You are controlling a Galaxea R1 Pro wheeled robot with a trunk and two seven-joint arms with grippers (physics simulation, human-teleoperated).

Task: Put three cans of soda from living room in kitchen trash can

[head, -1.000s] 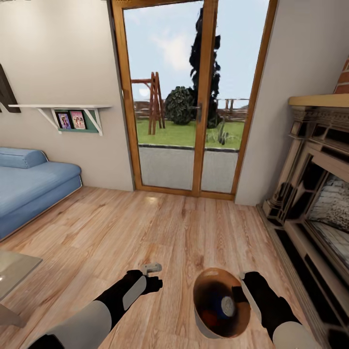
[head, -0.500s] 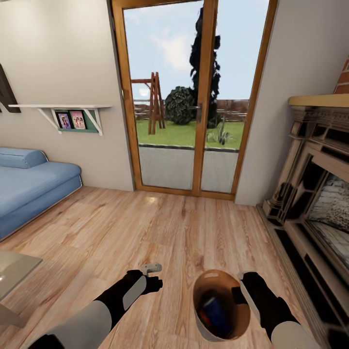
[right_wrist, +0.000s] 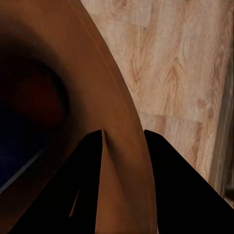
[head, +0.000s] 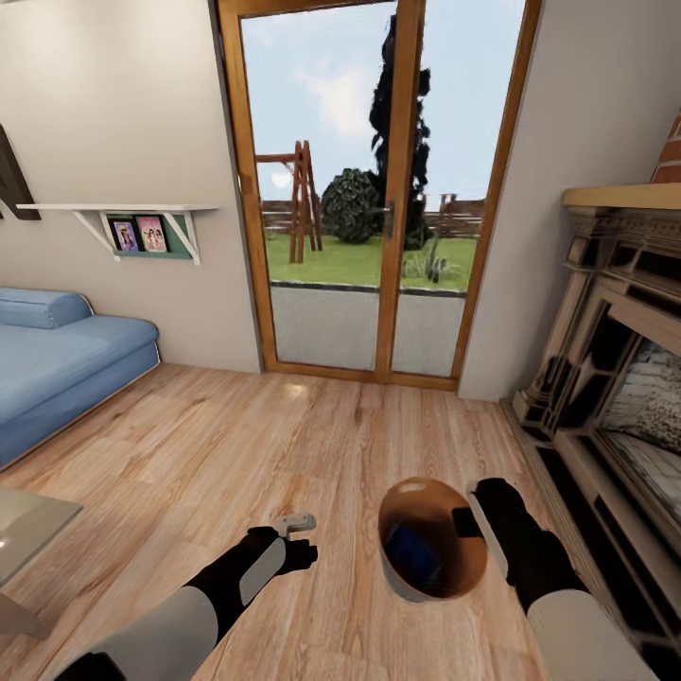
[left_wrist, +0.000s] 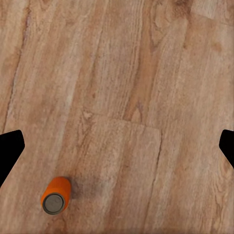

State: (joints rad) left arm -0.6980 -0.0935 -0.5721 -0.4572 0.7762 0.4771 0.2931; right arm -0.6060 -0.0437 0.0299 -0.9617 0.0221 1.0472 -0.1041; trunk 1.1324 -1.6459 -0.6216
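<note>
1. You are gripping the trash can by its rim with your right end effector; the right wrist view shows one finger inside the glossy brown wall and the other outside it, clenched on the rim.
2. You are holding the bucket tilted above the plank floor, its mouth facing up toward your head camera.
3. A blue soda can is lying inside the bucket, just beside your right end effector; in the right wrist view a reddish shape is showing deep in the shadow, too dark to name.
4. You are keeping your left end effector released, its dark fingertips standing wide apart at the edges of the left wrist view.
5. An orange soda can is standing upright on the floor below that open end effector, nearer one fingertip than the other and touching neither.
6. Ahead of both end effectors, wood-framed glass doors are standing, with a blue sofa off past your left arm and a fireplace past your right.
</note>
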